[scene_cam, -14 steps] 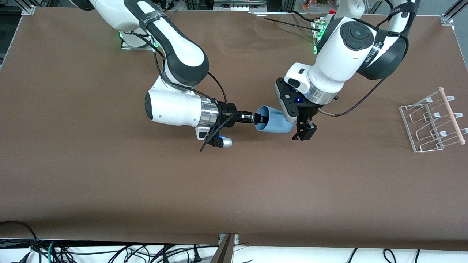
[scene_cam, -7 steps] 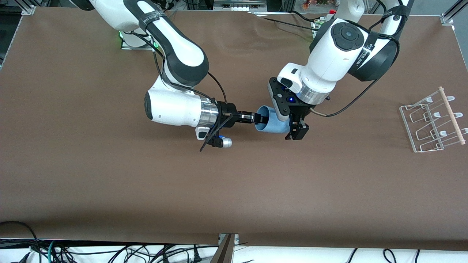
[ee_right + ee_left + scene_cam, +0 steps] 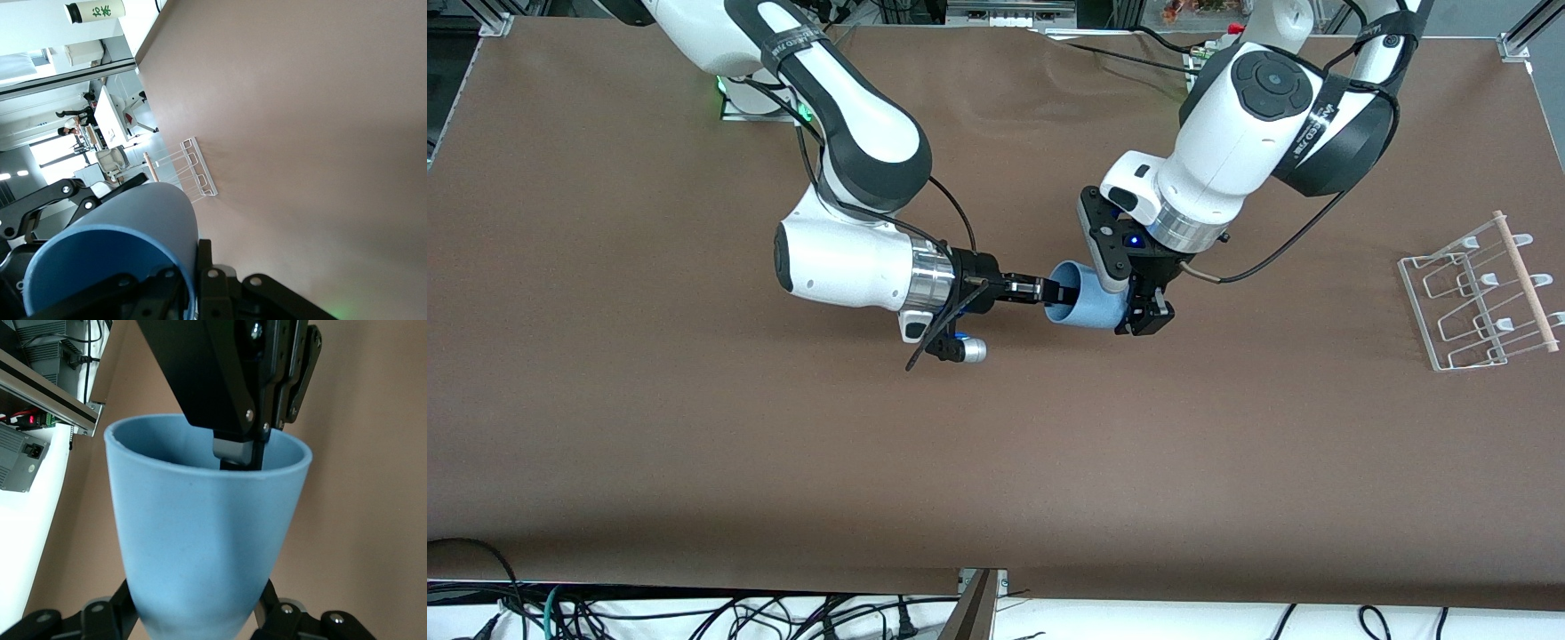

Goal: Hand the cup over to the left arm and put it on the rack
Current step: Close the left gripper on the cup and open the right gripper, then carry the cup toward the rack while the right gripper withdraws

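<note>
Newly clamped, left pincer (image 3: 1138, 313) grips the cup (image 3: 1089, 307); right pincer (image 3: 1056, 292) pinches its rim.

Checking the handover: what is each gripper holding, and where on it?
Both hold the cup above the table: the right gripper pinches its rim wall, the left gripper clamps around its narrow base end.

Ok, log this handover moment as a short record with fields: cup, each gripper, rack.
cup: light blue, on its side in the air over mid-table, gripped at both ends
right gripper: shut on the cup's rim, one finger inside the mouth
left gripper: shut on the cup's base end
rack: white wire, at the left arm's end of the table, nothing on it
</note>
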`<action>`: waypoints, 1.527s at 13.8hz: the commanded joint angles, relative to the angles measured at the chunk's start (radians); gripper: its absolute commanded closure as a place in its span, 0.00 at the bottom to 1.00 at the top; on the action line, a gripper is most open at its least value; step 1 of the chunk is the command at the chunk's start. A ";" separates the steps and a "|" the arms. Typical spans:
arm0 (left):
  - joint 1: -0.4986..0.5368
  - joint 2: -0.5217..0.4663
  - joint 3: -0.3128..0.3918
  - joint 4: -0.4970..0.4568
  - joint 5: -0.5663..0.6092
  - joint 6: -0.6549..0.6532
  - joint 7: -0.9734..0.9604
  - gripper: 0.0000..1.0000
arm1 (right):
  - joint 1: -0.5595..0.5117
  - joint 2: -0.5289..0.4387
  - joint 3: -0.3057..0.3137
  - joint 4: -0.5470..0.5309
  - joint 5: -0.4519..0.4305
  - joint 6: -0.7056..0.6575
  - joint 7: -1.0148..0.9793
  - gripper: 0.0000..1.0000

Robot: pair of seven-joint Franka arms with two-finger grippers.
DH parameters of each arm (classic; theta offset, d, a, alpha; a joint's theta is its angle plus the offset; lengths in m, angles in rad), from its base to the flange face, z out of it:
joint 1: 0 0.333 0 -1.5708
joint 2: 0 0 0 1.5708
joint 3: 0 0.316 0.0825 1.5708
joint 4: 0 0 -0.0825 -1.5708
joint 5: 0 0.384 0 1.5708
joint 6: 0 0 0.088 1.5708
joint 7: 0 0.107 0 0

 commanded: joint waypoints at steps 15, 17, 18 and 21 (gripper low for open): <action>0.213 -0.120 0.148 0.005 0.034 -0.443 -0.005 1.00 | -0.178 -0.055 0.003 0.039 -0.040 -0.280 -0.001 0.00; 0.218 -0.098 0.230 0.022 0.116 -0.543 -0.006 1.00 | -0.191 -0.081 0.005 0.037 -0.254 -0.336 -0.001 0.00; 0.227 -0.085 0.262 0.023 0.135 -0.592 -0.008 1.00 | -0.191 -0.088 0.003 0.037 -0.343 -0.359 -0.002 0.00; 0.241 -0.042 0.369 0.022 0.239 -0.719 -0.008 1.00 | -0.192 -0.133 -0.068 0.019 -0.496 -0.472 -0.007 0.00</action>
